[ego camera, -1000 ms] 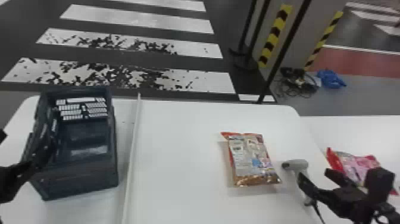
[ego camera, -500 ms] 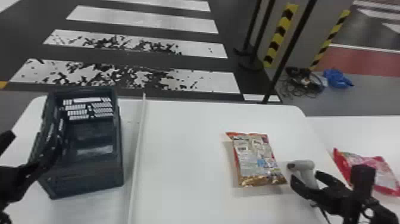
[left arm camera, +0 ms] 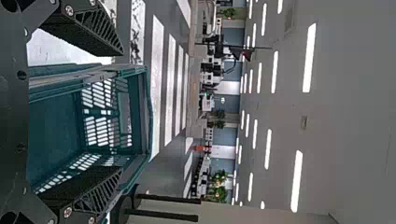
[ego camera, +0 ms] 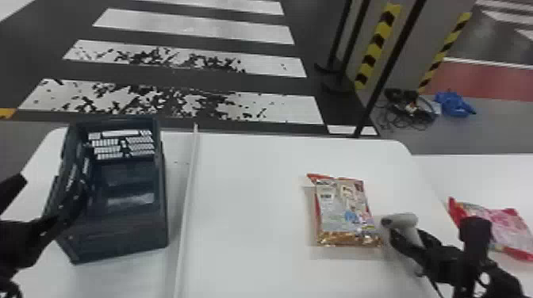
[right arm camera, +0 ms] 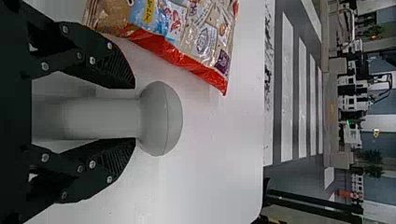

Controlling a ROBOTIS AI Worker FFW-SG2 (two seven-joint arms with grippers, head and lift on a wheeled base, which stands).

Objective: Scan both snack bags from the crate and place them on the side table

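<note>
Right gripper [right arm camera: 135, 113] has moved in, jaws spread astride the scanner [right arm camera: 162, 119]; left gripper [left arm camera: 122, 112], jaws spread, is by the crate [ego camera: 119, 241]. One snack bag [ego camera: 509, 230] lies on the side bench [ego camera: 495, 178] (presumably scanned); the nearer bag [ego camera: 345, 210] remains.

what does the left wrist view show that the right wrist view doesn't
Left wrist view: the crate, its slatted wall facing the camera, between the open fingers of the left gripper, and rows of ceiling lights.

Right wrist view: the grey scanner between the open fingers of the right gripper, with a snack bag beside it.

Both: white tabletop and white floor stripes.
</note>
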